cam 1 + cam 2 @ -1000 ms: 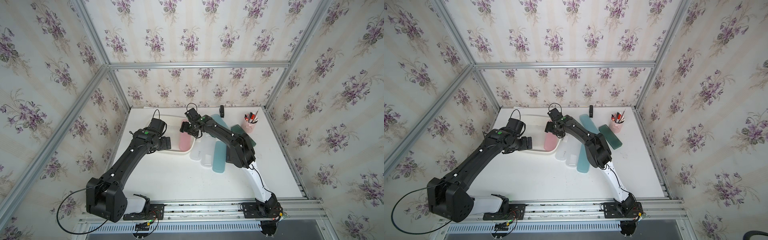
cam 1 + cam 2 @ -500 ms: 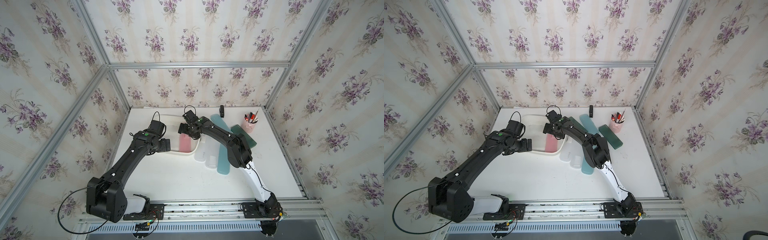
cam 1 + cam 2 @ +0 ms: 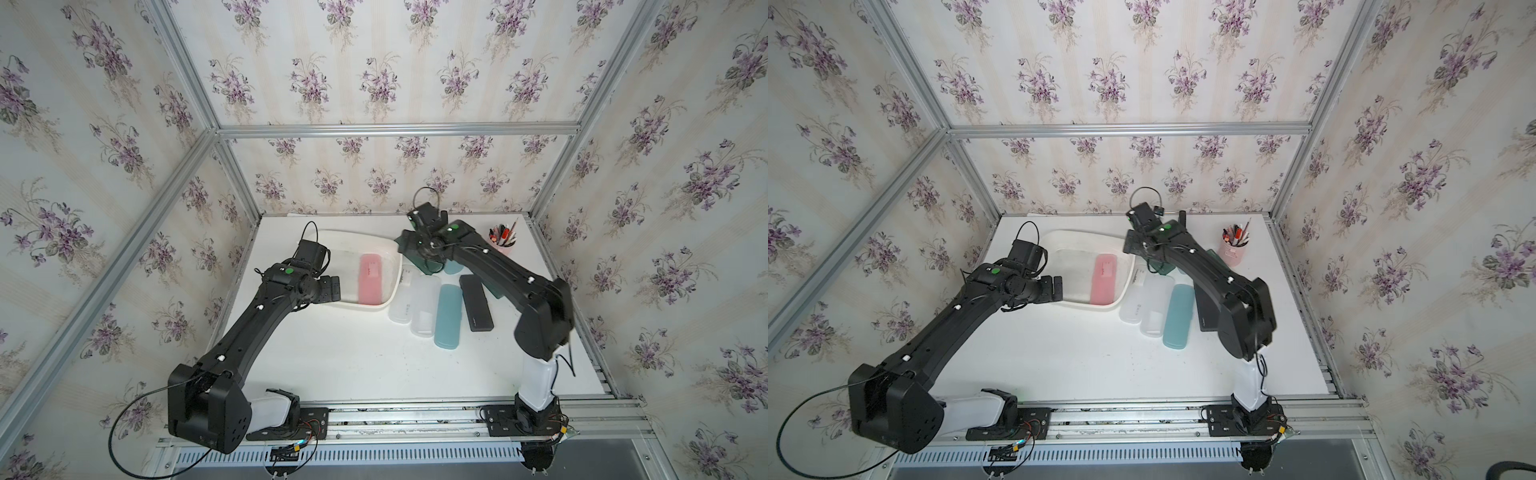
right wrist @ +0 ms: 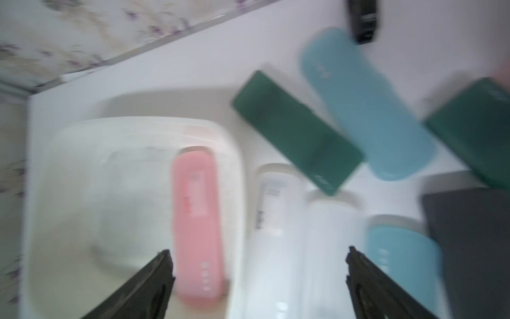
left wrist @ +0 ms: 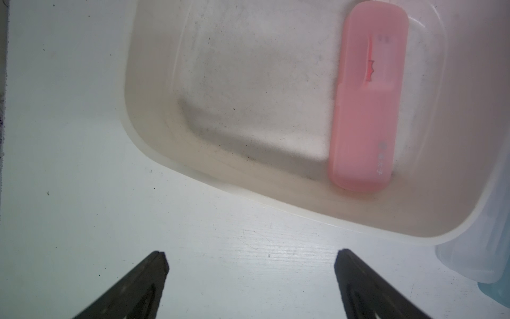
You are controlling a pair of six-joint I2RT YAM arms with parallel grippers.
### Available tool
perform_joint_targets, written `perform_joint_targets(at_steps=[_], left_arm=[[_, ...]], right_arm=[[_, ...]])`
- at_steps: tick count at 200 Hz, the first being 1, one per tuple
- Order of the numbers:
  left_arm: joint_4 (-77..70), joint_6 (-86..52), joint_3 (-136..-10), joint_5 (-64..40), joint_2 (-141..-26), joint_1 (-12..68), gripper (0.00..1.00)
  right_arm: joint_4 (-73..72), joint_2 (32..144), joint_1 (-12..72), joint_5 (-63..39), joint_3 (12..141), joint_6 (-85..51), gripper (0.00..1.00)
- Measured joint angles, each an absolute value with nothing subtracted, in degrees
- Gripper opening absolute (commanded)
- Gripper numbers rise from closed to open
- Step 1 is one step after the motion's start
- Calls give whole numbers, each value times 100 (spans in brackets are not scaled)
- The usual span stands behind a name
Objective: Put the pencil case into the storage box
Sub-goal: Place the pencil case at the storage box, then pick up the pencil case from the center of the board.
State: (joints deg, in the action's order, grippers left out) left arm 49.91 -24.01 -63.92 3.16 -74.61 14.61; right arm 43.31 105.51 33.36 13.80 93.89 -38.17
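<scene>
**Figure.** The pink pencil case (image 3: 370, 279) lies flat inside the white storage box (image 3: 347, 259), against its right-hand wall, near the centre of the frame in both top views. The left gripper (image 5: 249, 259), jaws apart, hangs over the bare table (image 5: 82, 138) just beside the box. The right gripper (image 4: 258, 259), jaws likewise apart, hangs above the box rim and a translucent white case (image 3: 424, 307).
</scene>
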Motion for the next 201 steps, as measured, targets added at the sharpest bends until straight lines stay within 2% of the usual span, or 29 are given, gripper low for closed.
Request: perform_joint_targets(at_steps=[23,49,88,142,154,185,201], left_arm=[[4987,-2394,-6316,307,-7402,1466,100],[4980,-2379,-6176,307,-7400,1466,100],[4950,-2386,-5999,307,-7397,1485,100],[4827,-2403,-5887,316,-7402,1535,100],[4825,-2405,-5870,320,-7397,1538,100],[4812,-2408,-5839,322,-7378,1540,100],[4801,-2408,-5837,322,-7369,1540,100]], right_arm=[[4294,9522,2399,1555,7306,-3326,100],[4093,8978,2043,1385,6062,-2794,100],[3579,9198,1815,1361,5566,-2246,100],[3002,9837,1723,1188,5588,-1949,99],[2818,9902,1680,1105,5588,-1949,94],[2410,9904,1610,836,5459,-1855,64],[2351,9861,1597,827,5408,-1850,62]])
